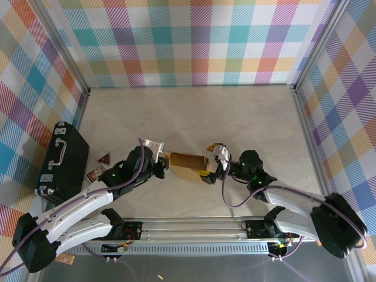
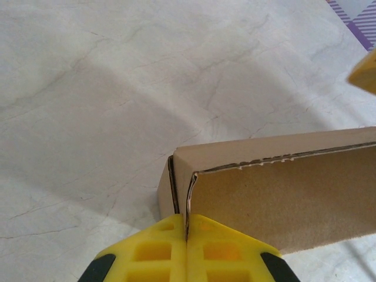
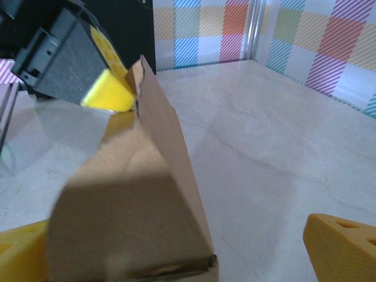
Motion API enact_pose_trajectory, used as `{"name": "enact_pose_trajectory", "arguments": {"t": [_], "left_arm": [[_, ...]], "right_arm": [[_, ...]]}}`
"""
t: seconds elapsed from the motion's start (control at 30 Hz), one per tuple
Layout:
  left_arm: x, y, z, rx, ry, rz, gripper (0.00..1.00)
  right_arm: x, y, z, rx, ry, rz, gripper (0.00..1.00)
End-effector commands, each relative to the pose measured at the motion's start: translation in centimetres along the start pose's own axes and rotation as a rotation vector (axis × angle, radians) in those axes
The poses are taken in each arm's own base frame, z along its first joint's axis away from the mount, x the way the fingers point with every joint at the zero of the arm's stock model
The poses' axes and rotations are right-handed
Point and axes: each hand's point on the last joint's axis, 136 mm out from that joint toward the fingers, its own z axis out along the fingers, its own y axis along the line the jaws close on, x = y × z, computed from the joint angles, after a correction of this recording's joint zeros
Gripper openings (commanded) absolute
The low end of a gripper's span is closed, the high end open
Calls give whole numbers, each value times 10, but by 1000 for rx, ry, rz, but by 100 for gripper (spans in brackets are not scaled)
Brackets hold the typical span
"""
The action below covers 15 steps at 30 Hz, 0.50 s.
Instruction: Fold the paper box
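**Work surface and enclosure.** The table has a pale, marble-patterned top with faint grey veins. Fabric-like walls printed in a multicolour plaid close it in on three sides, joined by metal corner posts. An aluminium rail runs along the near edge and carries both arm bases.

**Task item.** The paper box is plain brown corrugated cardboard. It is partly formed and is held up above the near centre of the table between the two grippers. The left wrist view shows a folded corner with a perforated, toothed crease along one panel. The matte board looks smooth on its faces.

**Pincers.**
- The left gripper has yellow ribbed fingers pressed together on the left corner of the paper box. A cardboard edge is nipped between them.
- The right gripper stands wide apart at the right end of the box. One orange-yellow finger is clear of the cardboard.

**Other items.** A black hard case with a handle lies at the left wall. Two small cards lie beside it.

**Limits of view.**
- The right wrist view is blurred at close range.
- Its other finger is cut off at the frame corner, and contact with the board cannot be determined.
- The interior of the box is only partly visible.
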Motion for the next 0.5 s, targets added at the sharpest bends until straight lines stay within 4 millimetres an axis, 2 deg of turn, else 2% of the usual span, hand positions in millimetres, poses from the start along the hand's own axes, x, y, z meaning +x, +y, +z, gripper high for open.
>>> {"name": "enact_pose_trajectory", "arguments": {"t": [0.0, 0.1, 0.23, 0.33, 0.47], "left_arm": [[19, 7, -1, -59, 88, 40, 0], [19, 4, -1, -58, 86, 53, 0], [20, 4, 0, -72, 87, 75, 0], [18, 1, 3, -71, 84, 86, 0], [17, -6, 4, -64, 88, 105, 0]], "right_arm": [[6, -4, -12, 51, 68, 149, 99], [-6, 2, -27, 55, 70, 226, 99], [-35, 5, -57, 111, 40, 350, 99], [-43, -16, -75, 273, 31, 555, 99], [-42, -31, -76, 402, 104, 881, 99]]}}
